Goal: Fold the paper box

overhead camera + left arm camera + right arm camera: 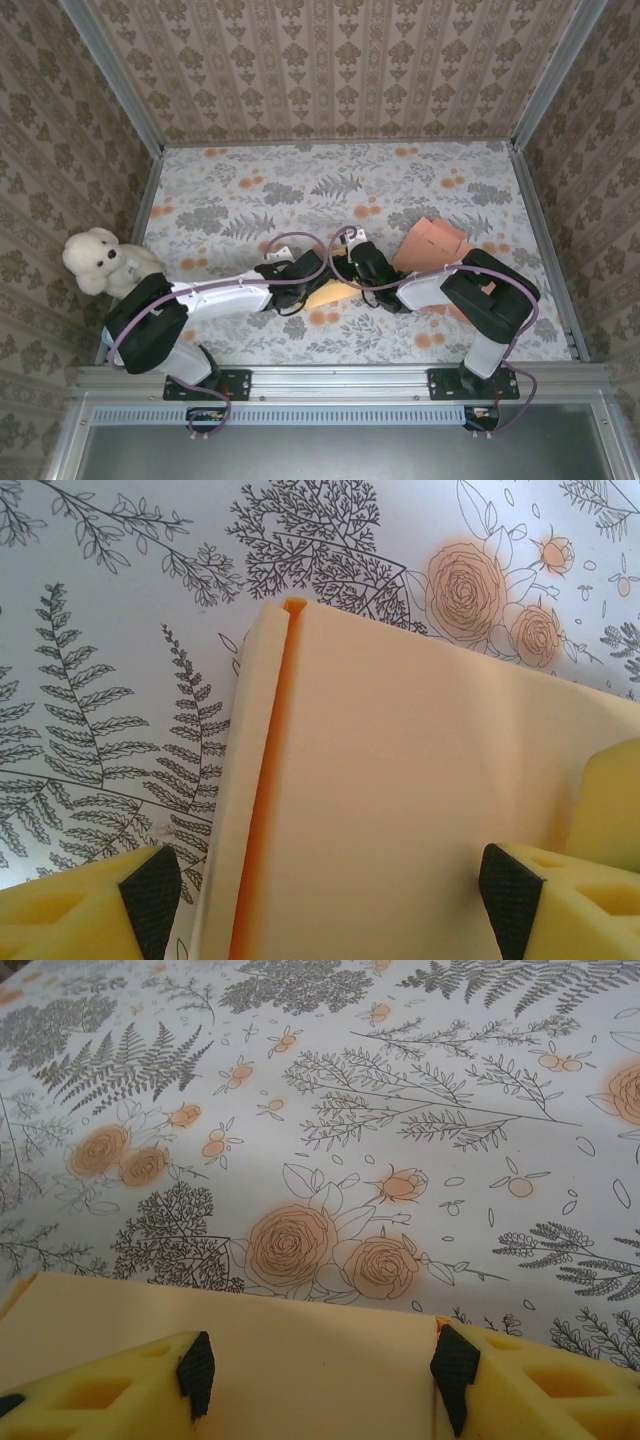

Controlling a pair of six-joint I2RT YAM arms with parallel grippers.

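1. At the middle of the flowered table [250,190], the paper box [335,293] lies as a pale yellow, part-folded sheet between the two arms; the left gripper [330,900] and the right gripper [322,1375] meet over it from opposite sides.
2. The left jaws stand wide apart, the right jaws only part open, and both clench nothing; the sheet runs between the fingers in each wrist view; whether any pad presses on it cannot be told.
3. First risk: the card looks thin and smooth on a smooth cloth; a push from one side with no hold from the other would likely slide the whole sheet rather than bend it.
4. Second risk: in the left wrist view a narrow folded strip with an orange crease [262,810] runs just inside the finger [150,900] at the left of that view; a closing finger could catch the strip off its line and crush or mis-fold it.
5. Third risk: the two grippers work close together; a tilt or a closing by either could knock its fingers against the other's and jolt the sheet.
6. Fourth risk: a flap let go before its crease is pressed flat would probably spring open.
7. Fifth risk: a second orange sheet [432,243] lies just beside the right arm; a wide sweep of that arm could drag it; the toy bear [95,262] at the left edge sits right by the left arm's elbow and does not look out of harm's way.
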